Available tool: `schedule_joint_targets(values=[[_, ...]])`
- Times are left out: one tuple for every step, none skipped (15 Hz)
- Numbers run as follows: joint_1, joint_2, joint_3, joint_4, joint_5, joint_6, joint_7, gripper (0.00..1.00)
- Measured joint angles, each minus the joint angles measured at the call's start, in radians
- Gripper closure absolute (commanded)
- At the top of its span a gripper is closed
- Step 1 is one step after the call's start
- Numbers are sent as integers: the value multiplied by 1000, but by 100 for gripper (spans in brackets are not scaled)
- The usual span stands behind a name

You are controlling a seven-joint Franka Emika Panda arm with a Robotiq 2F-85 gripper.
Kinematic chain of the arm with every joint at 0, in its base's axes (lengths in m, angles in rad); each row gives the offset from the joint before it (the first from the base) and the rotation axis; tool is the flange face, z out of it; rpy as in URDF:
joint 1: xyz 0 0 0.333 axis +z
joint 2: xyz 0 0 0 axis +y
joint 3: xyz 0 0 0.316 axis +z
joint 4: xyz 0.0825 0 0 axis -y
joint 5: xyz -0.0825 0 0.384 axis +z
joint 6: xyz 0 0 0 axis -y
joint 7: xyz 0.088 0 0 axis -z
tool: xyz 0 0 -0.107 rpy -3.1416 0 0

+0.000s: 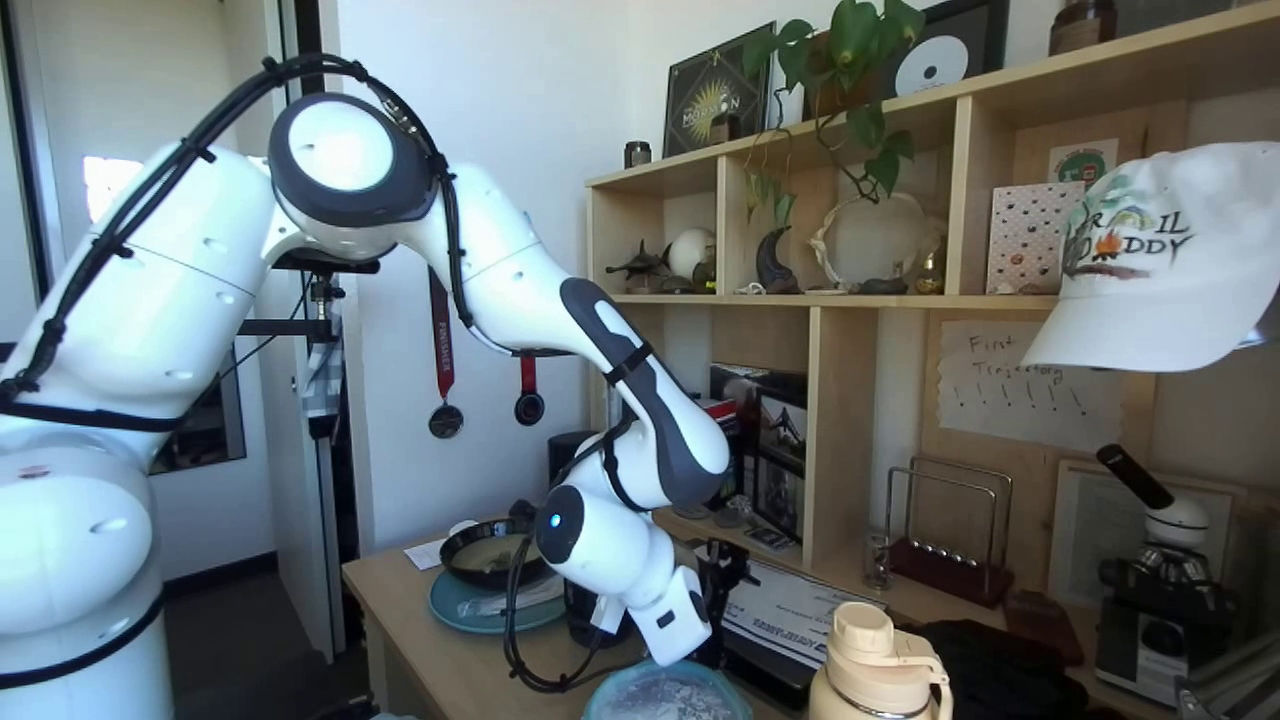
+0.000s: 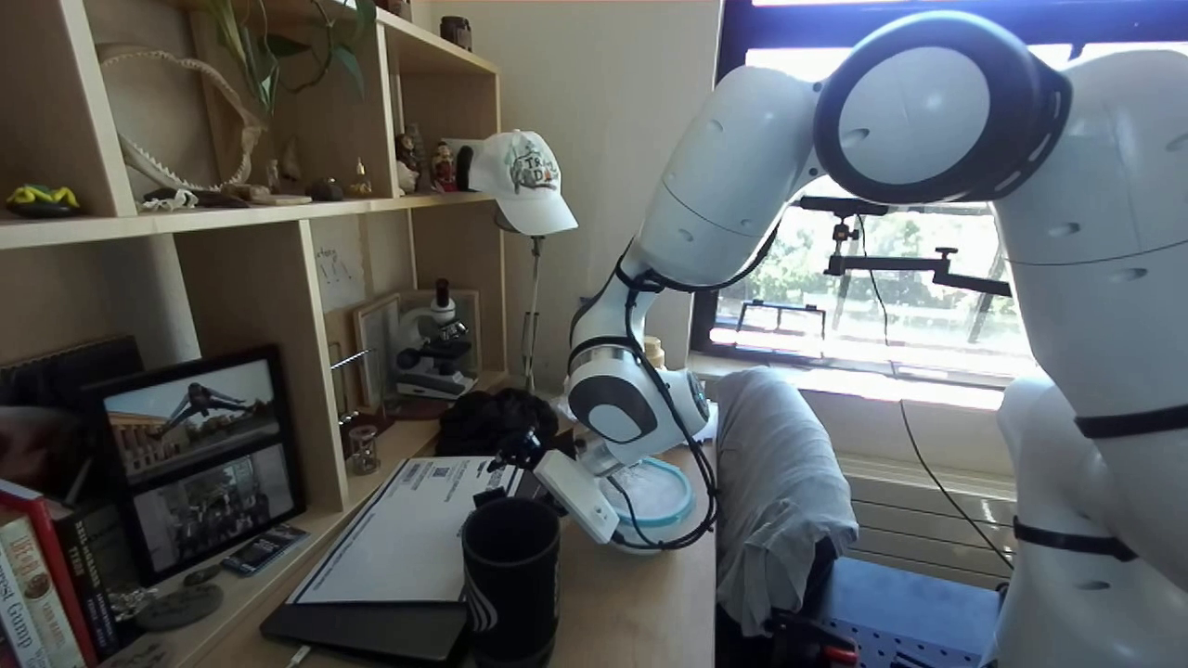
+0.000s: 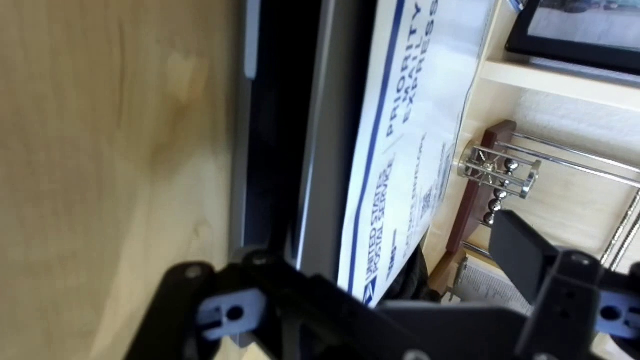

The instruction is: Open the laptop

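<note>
Fingers (image 3: 520,257) of mine stand wide apart, holding nothing, one just beside the near edge of the laptop (image 3: 327,160); whether the two touch I cannot tell. I judge the step is prising it open: next, one tip should catch under the lid (image 3: 322,210) and lift gently. The laptop lies on the wooden desk (image 3: 125,175), thin, grey-edged with a black band between, a Priority Mail Express envelope (image 3: 410,145) on top; beyond stands a Newton's cradle (image 3: 466,215).

This looked like an office: books (image 2: 35,594), photos (image 2: 190,413) and a plant (image 1: 855,40) lined a shelf (image 1: 840,440) by the counter (image 2: 640,598), where a laptop (image 2: 371,629) lay under a postal envelope (image 2: 399,547).
</note>
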Motion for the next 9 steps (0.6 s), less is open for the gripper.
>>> schedule_joint_targets(values=[[9,0,-14,1,0,0,0,0],[18,1,-27,1,0,0,0,0],[29,2,-40,1,0,-1,0,0],[39,5,-51,1,0,-3,0,0],[50,9,-63,1,0,-6,0,0],[61,13,-74,1,0,-9,1,0],[73,18,-87,1,0,-15,1,0],[84,22,-99,2,0,-22,2,0],[95,25,-113,2,0,-34,2,0]])
